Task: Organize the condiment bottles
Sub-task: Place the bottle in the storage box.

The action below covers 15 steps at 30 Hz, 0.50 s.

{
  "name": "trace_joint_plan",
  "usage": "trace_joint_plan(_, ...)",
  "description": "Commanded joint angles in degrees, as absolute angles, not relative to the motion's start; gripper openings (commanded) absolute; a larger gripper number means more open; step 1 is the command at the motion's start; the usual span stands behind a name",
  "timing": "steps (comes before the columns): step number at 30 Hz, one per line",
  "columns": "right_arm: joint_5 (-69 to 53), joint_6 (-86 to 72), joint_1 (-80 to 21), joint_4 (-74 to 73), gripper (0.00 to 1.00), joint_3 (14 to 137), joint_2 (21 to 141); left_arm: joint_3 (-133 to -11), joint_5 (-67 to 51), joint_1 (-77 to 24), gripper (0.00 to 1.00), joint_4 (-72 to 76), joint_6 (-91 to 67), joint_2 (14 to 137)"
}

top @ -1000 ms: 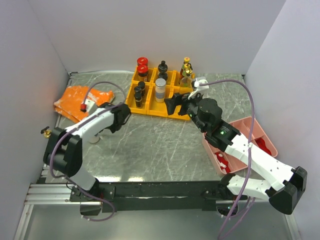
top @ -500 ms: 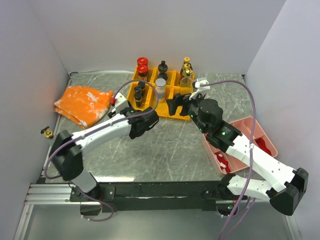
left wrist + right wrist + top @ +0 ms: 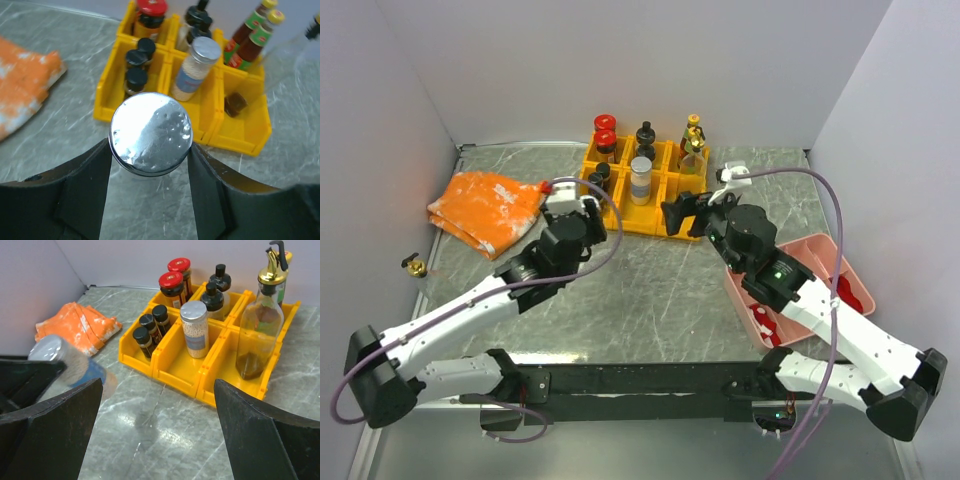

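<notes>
My left gripper (image 3: 150,152) is shut on a silver-capped jar (image 3: 150,131) with a blue label (image 3: 54,356), held just in front of the yellow bins (image 3: 620,218). In the top view it (image 3: 584,207) is at the bins' front left. The bins hold two red-capped jars (image 3: 605,131), black-capped bottles (image 3: 645,135), two red sauce bottles (image 3: 694,128), small dark bottles (image 3: 598,181), a silver-capped jar (image 3: 640,177) and a clear gold-spouted bottle (image 3: 260,330). My right gripper (image 3: 682,212) is open and empty at the bins' front right (image 3: 157,405).
An orange cloth (image 3: 483,205) lies at the left. A small gold-capped bottle (image 3: 413,266) sits at the table's left edge. A pink tray (image 3: 825,262) with red and white packets is at the right, partly under my right arm.
My left arm has swung from beside the orange cloth to the right and back toward the bins, carrying the jar. My right gripper has shifted slightly right.
</notes>
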<state>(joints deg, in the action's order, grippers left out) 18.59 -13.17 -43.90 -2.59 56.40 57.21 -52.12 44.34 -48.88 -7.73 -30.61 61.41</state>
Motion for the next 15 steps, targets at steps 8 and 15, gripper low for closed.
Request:
trace_joint_plan(8, 21.4, -14.6, -43.9, -6.2, 1.0, 51.5, 46.7, -56.9, 21.6, -44.0, 0.01, 18.0, -8.2, 72.9)
trace_joint_plan(15, 21.5, -14.7, -43.9, -5.2, 1.0, 48.4, 41.1, -59.4, 12.9, -39.0, 0.01, 25.7, -7.2, 80.8)
